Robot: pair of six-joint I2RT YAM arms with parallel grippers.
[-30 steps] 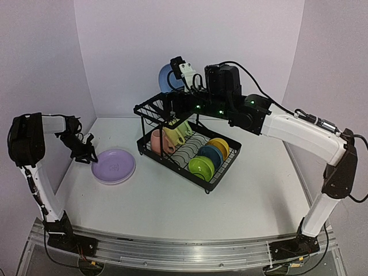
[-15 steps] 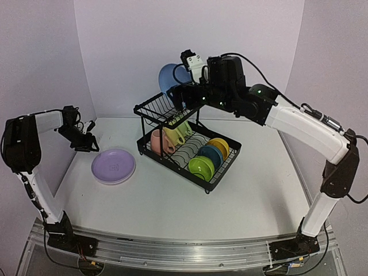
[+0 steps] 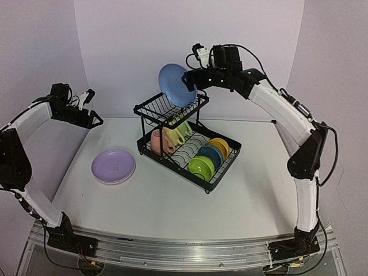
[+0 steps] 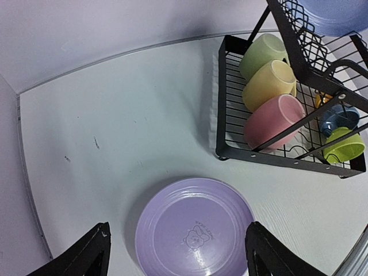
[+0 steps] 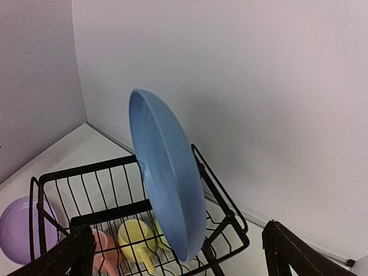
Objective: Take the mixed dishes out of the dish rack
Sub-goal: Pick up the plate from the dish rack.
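The black wire dish rack (image 3: 172,168) holds a pink mug (image 3: 158,141), a yellow mug (image 3: 172,137) and a pale-green mug (image 3: 185,129). It also holds a green bowl (image 3: 201,167), a blue bowl (image 3: 210,155) and a yellow bowl (image 3: 219,146). The blue plate (image 3: 174,85) stands on edge in the upper basket (image 3: 150,109). My right gripper (image 3: 188,79) is open beside it; in the right wrist view the plate (image 5: 167,172) stands between the wide-apart fingers (image 5: 63,259), untouched. The lilac plate (image 3: 113,165) lies flat on the table. My left gripper (image 3: 92,119) is open and empty, high above it (image 4: 192,227).
The rack sits mid-table, its near corner (image 4: 230,152) close to the lilac plate. Walls close in at the back and both sides. Bare white tabletop (image 3: 172,207) lies in front of the rack.
My right arm has moved to the right over the upper basket, and the blue plate now shows almost fully. My left gripper has risen from the lilac plate.
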